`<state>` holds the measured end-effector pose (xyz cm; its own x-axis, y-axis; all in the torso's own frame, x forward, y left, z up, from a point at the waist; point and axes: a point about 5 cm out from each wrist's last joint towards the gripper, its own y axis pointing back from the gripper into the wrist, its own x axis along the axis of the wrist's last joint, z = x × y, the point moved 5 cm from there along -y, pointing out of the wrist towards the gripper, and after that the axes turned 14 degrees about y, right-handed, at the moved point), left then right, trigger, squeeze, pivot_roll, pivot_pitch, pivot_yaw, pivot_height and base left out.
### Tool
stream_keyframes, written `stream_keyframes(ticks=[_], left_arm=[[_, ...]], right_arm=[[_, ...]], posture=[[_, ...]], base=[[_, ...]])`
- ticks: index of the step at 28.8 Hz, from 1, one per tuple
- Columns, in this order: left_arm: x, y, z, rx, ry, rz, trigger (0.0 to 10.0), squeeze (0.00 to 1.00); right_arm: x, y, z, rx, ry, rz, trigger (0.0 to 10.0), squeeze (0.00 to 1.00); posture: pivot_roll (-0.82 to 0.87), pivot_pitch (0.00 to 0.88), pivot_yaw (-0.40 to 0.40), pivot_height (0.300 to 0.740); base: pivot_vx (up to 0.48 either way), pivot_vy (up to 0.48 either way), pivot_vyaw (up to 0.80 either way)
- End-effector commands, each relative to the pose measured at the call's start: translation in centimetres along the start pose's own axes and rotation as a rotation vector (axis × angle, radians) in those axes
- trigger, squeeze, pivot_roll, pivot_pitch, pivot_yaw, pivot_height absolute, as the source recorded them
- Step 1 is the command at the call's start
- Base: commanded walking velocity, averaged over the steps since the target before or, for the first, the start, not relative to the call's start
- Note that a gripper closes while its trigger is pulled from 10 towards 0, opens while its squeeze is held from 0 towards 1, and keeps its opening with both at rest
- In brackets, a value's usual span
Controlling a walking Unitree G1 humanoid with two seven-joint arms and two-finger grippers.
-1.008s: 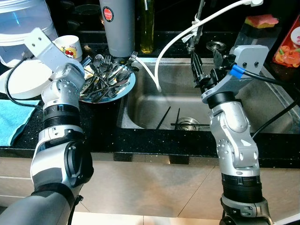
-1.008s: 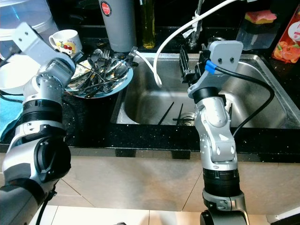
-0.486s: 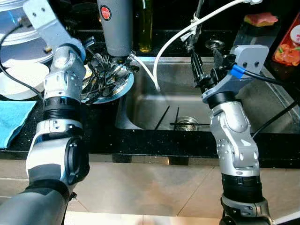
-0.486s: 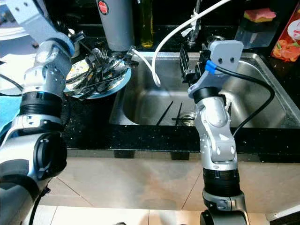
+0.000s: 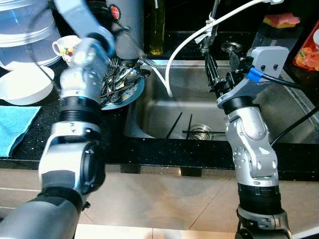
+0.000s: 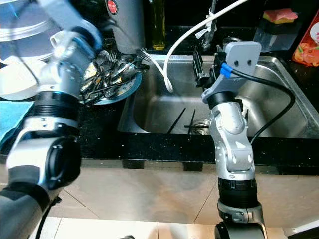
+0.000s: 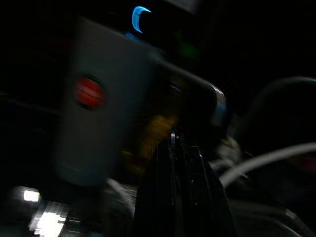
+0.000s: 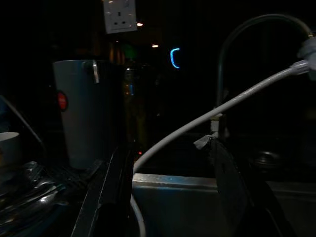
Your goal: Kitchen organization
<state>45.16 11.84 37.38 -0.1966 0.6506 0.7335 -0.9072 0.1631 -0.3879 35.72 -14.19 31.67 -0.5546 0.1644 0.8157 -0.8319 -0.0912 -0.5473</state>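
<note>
Chopsticks lie in the sink (image 5: 279,99) below the spread right hand (image 5: 221,75); left hand (image 7: 180,163) seemingly pressed together.

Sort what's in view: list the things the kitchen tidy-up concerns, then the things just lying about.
Job in hand: plate of cutlery; chopsticks lying in the sink; left gripper, jaws shut, raised over the cutlery; right gripper, jaws open, above the sink.

Lying about: grey canister; oil bottle; mug; blue cloth; sponge.

Blue cloth (image 5: 12,124), white bowl (image 5: 22,87), grey red-badged canister (image 5: 128,25).
</note>
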Motion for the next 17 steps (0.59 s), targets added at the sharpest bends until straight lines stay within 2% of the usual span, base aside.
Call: stream_keyframes(ticks=[1, 2, 5, 8, 9, 11, 12, 13, 17], left_arm=[[-2.7, 0.1, 0.7, -0.069, 0.003, -0.105, 10.0, 0.00], [-2.7, 0.1, 0.7, -0.069, 0.003, -0.105, 10.0, 0.00], [-5.7, 0.5, 2.0, -0.162, -0.106, -0.214, 10.0, 0.00], [-6.1, 0.6, 2.1, -0.177, -0.125, -0.226, 10.0, 0.00], [-8.0, 1.3, 3.0, -0.260, -0.205, -0.284, 10.0, 0.00], [-9.9, 2.3, 3.8, -0.349, -0.250, -0.343, 10.0, 0.00], [-9.9, 2.3, 3.8, -0.349, -0.250, -0.343, 10.0, 0.00], [-11.3, 3.2, 4.3, -0.393, -0.241, -0.386, 10.0, 0.00], [-13.4, 4.3, 4.5, -0.406, -0.244, -0.441, 10.0, 0.00]], right_arm=[[0.6, -0.1, 0.9, -0.026, 0.025, 0.013, 10.0, 0.00], [0.6, -0.1, 0.9, -0.026, 0.025, 0.013, 10.0, 0.00], [0.7, 0.0, 1.7, -0.041, 0.087, 0.008, 10.0, 0.00], [0.6, 0.0, 1.8, -0.043, 0.108, 0.006, 10.0, 0.00], [0.5, 0.0, 2.6, -0.075, 0.142, -0.002, 10.0, 0.00], [0.4, 0.0, 3.4, -0.118, 0.156, -0.005, 10.0, 0.00], [0.4, 0.0, 3.4, -0.118, 0.156, -0.005, 10.0, 0.00], [0.4, 0.1, 3.9, -0.149, 0.168, -0.007, 10.0, 0.00], [0.3, 0.1, 4.3, -0.172, 0.176, -0.010, 10.0, 0.00]], posture=[[0.04, 0.079, 0.052, 0.740], [0.04, 0.079, 0.052, 0.740], [0.04, 0.083, 0.051, 0.740], [0.04, 0.083, 0.051, 0.740], [0.04, 0.087, 0.050, 0.740], [0.04, 0.088, 0.050, 0.740], [0.04, 0.088, 0.050, 0.740], [0.04, 0.087, 0.049, 0.740], [0.04, 0.083, 0.048, 0.740]], base=[[0.000, 0.000, 0.00], [0.000, 0.000, 0.00], [0.000, 0.000, 0.00], [0.000, 0.000, 0.00], [0.000, 0.000, 0.00], [0.000, 0.000, 0.00], [0.000, 0.000, 0.00], [0.000, 0.000, 0.00], [0.000, 0.000, 0.00]])
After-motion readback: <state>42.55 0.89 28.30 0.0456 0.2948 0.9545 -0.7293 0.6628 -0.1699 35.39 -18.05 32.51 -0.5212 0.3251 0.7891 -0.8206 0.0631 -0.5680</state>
